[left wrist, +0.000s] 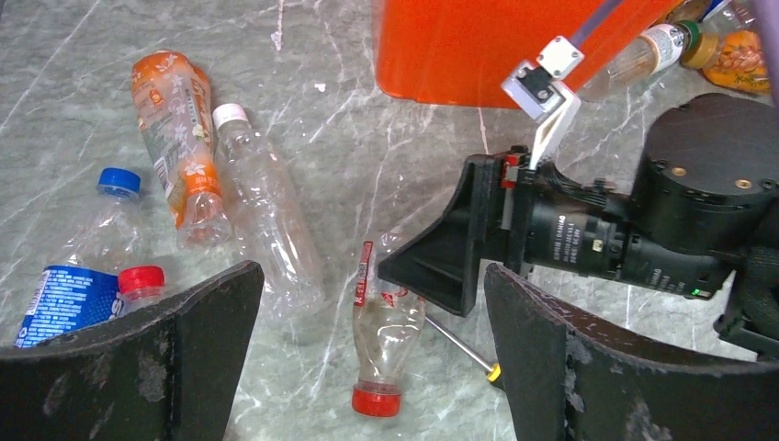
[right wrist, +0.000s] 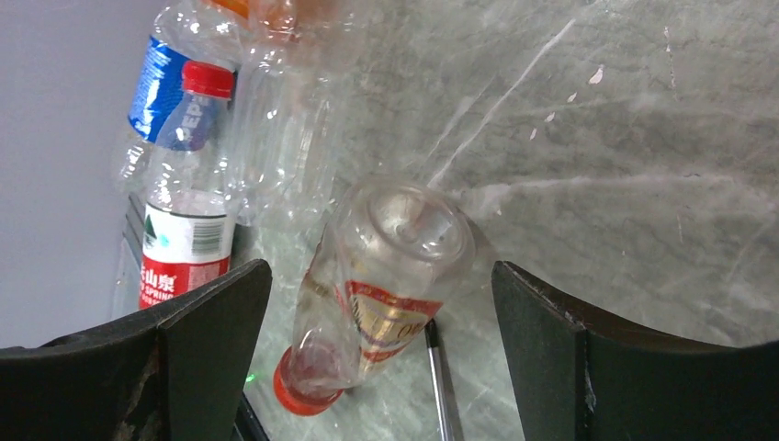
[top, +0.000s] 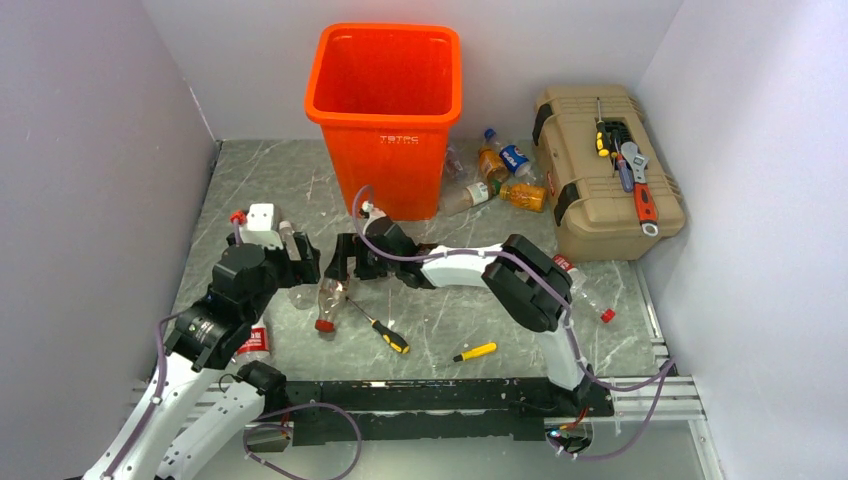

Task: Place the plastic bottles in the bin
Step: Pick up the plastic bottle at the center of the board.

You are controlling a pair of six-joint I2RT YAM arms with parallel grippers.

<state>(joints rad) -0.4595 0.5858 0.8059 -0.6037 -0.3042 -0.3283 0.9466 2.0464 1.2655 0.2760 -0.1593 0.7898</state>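
The orange bin [top: 385, 110] stands at the back centre, its wall also showing in the left wrist view [left wrist: 487, 46]. A clear plastic bottle with a red cap and red label [top: 326, 305] [left wrist: 386, 340] [right wrist: 386, 276] lies on the table in front of it. My left gripper [top: 303, 265] [left wrist: 372, 276] is open high above it, nothing between its fingers. Facing it, my right gripper [top: 345, 260] [right wrist: 381, 276] is open too, with the bottle lying in its gap and touching neither finger. An orange bottle [left wrist: 179, 138], a white-capped clear one [left wrist: 266, 211] and a blue-labelled one [left wrist: 73, 285] lie left.
A tan toolbox [top: 605, 170] with tools on its lid stands at the back right. More bottles [top: 500, 170] lie between it and the bin. Two yellow-handled screwdrivers [top: 385, 335] [top: 475, 351] lie near the front. Another bottle [top: 585, 290] lies by the right arm.
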